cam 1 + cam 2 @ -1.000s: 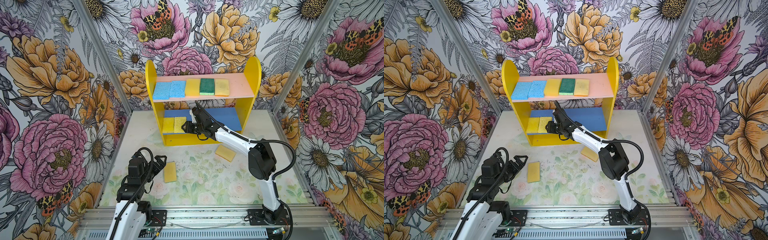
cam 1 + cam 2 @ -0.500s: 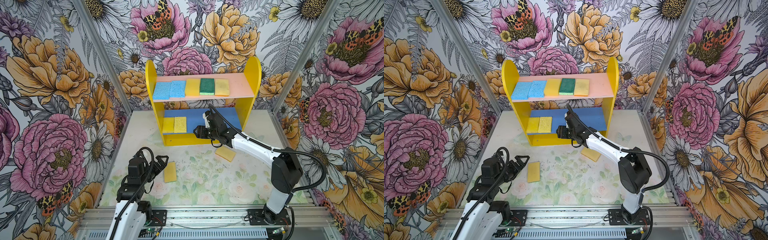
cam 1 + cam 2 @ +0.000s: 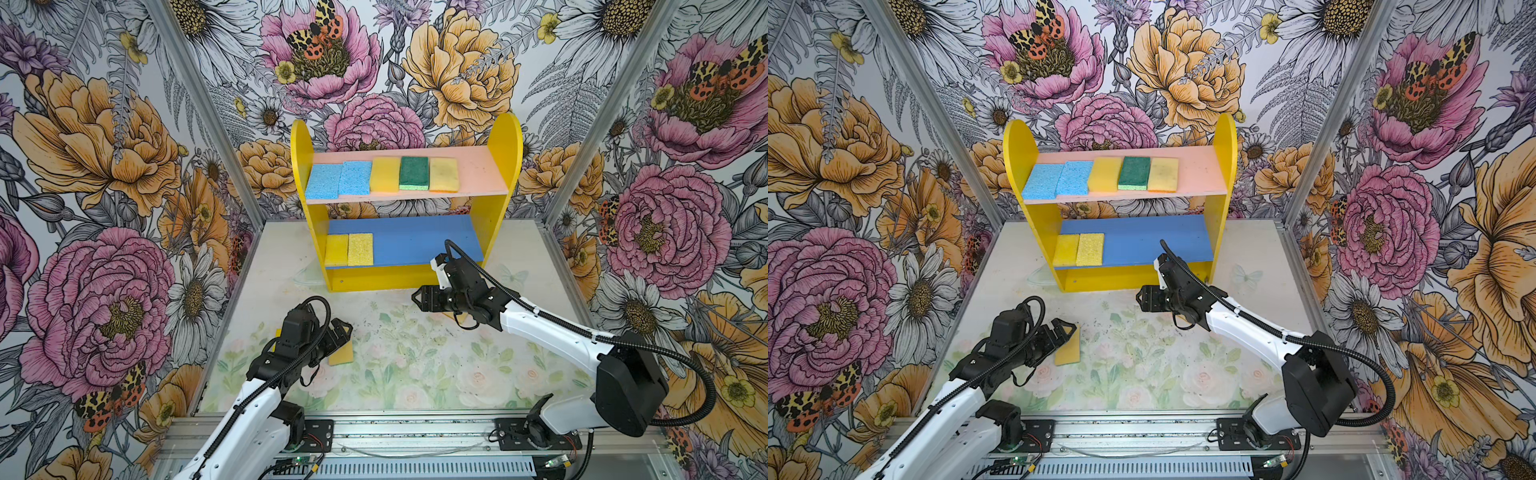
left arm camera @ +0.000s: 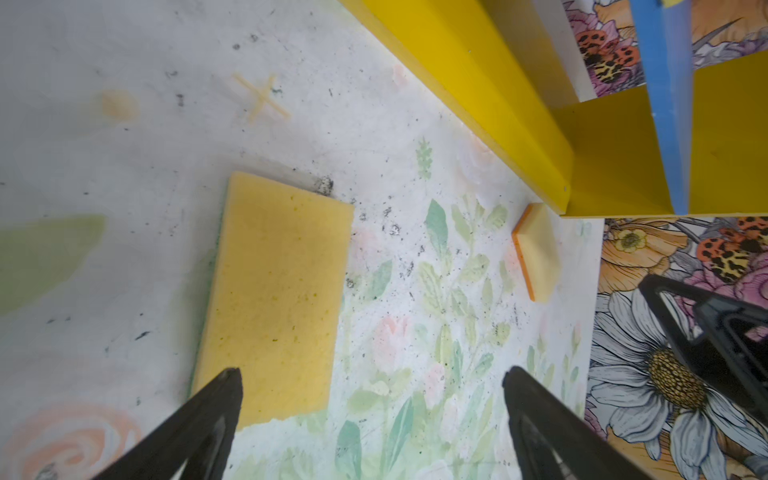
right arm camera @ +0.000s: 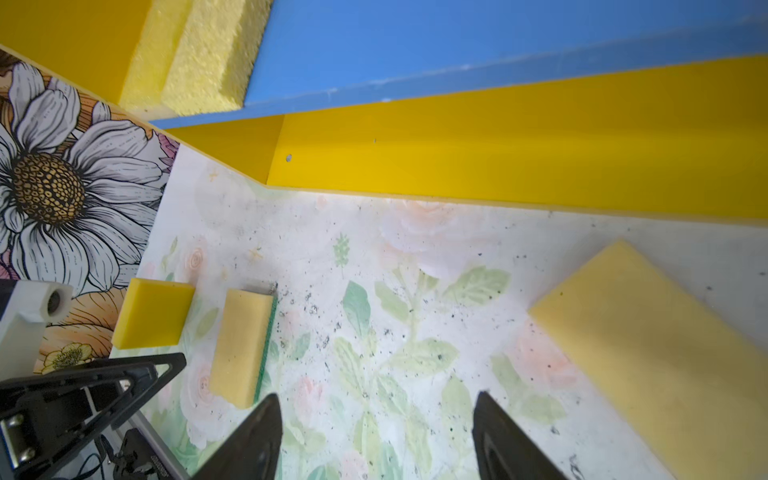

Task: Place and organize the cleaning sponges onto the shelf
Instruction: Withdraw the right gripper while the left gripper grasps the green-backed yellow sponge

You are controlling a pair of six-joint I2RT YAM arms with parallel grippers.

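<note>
The shelf stands at the back. Its pink upper board carries two blue sponges, a yellow one, a green one and a tan one. Two yellow sponges lie at the left end of the blue lower board. A yellow sponge lies on the table right by my left gripper, which is open and empty. My right gripper hovers open and empty in front of the shelf base. Beside it lies an orange-backed sponge, which the arm hides in both top views.
Another yellow sponge lies on the table behind the left gripper, by the left wall. The floral mat is speckled with dark crumbs. Patterned walls close in the left, right and back sides.
My right gripper has opened wider and drawn back to the right, down to the front of the shelf. The left gripper edged slightly toward its sponge.
</note>
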